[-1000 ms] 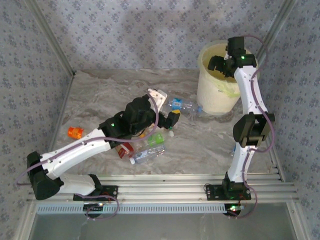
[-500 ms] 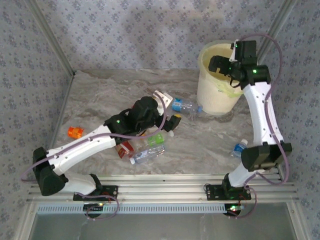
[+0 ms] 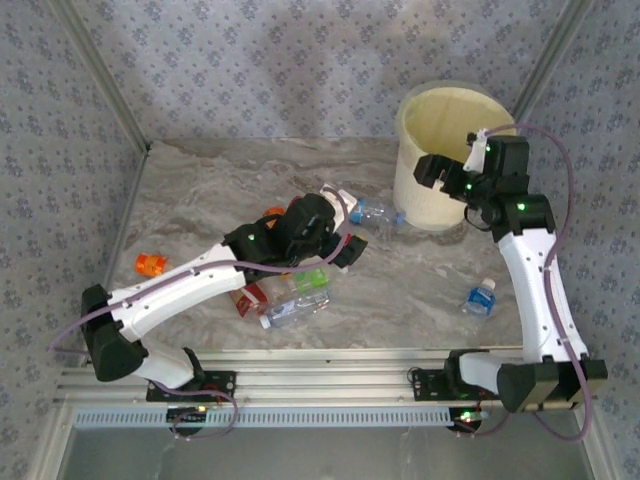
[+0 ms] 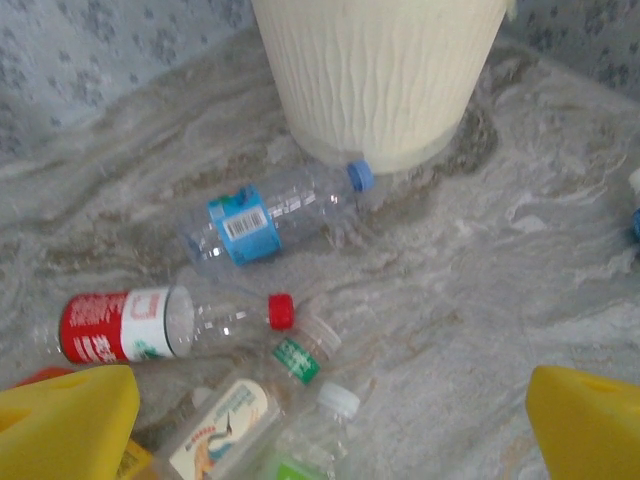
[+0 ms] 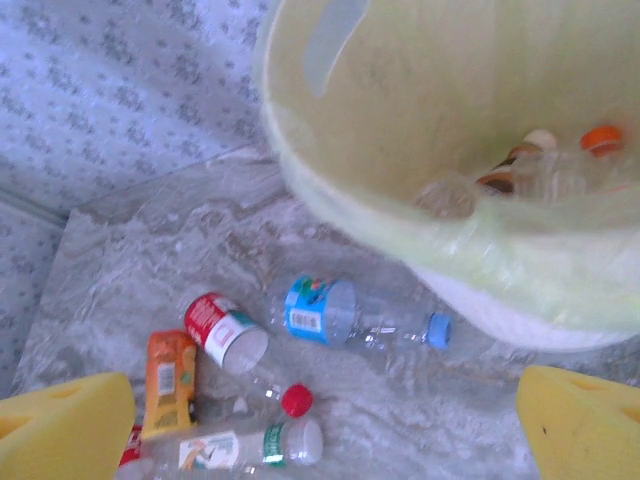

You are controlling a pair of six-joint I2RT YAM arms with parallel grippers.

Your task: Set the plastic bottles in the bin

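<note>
the left hand, wide and empty, sits just short of the blue-labelled bottle, which lies crosswise ahead, cap toward the bin.

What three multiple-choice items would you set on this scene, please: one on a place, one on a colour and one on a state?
1. Where does the blue-labelled bottle lie?
A) inside the bin
B) on the table at the bin's foot
C) between the left arm's fingers

2. What colour is the cap of the red-labelled bottle?
A) red
B) green
C) white

3. How is the right gripper?
A) shut on a bottle
B) shut on the bin's rim
C) open, holding nothing

Answers:
1 B: it lies on its side with its blue cap right at the bin's base.
2 A: the cap is plainly red.
3 C: its yellow fingers stand wide apart with nothing between them.
</note>
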